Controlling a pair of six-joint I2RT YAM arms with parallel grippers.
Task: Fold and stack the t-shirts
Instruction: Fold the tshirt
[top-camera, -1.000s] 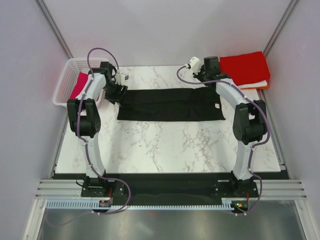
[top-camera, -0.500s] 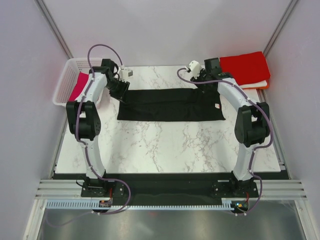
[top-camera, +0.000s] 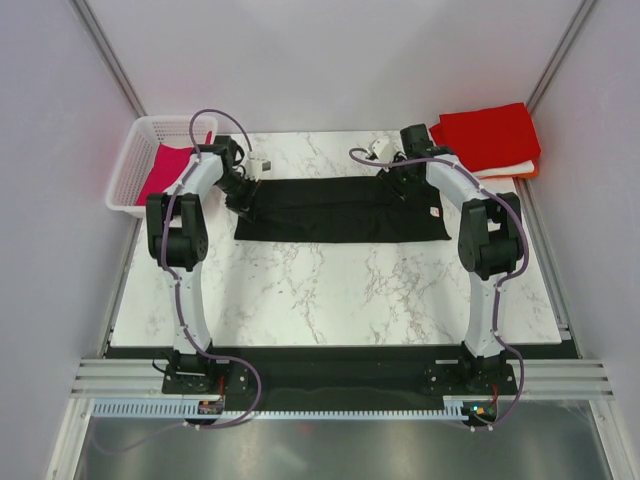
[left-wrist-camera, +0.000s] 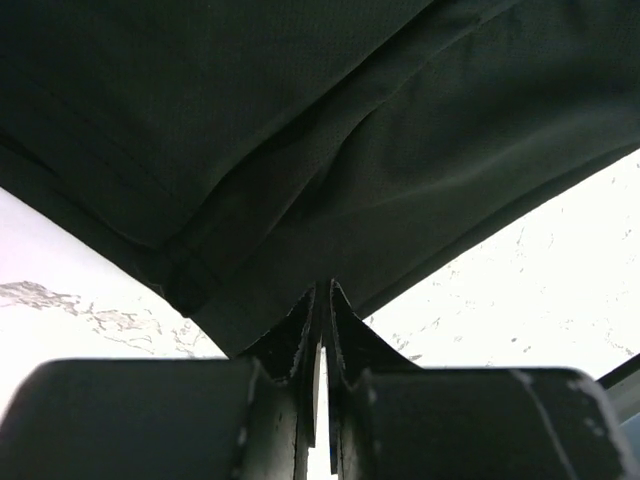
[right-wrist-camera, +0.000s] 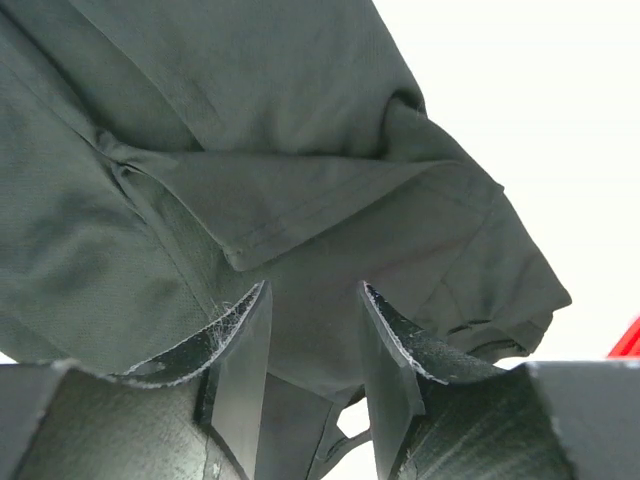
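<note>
This is a robotics lab test cell. Two robot arms, the left arm (top-camera: 182, 295) and the right arm (top-camera: 487, 310), are bolted to an aluminium rail (top-camera: 110, 380) at the near edge of a marble-patterned table (top-camera: 330, 290). Purple cables (top-camera: 259, 382) loop from their bases, and a slotted cable duct (top-camera: 340, 410) runs below. Plain pale panels (top-camera: 330, 60) held in metal frame posts (top-camera: 108, 55) wall the table in on three sides. A black t-shirt (top-camera: 340, 210) lies folded between the arms.
</note>
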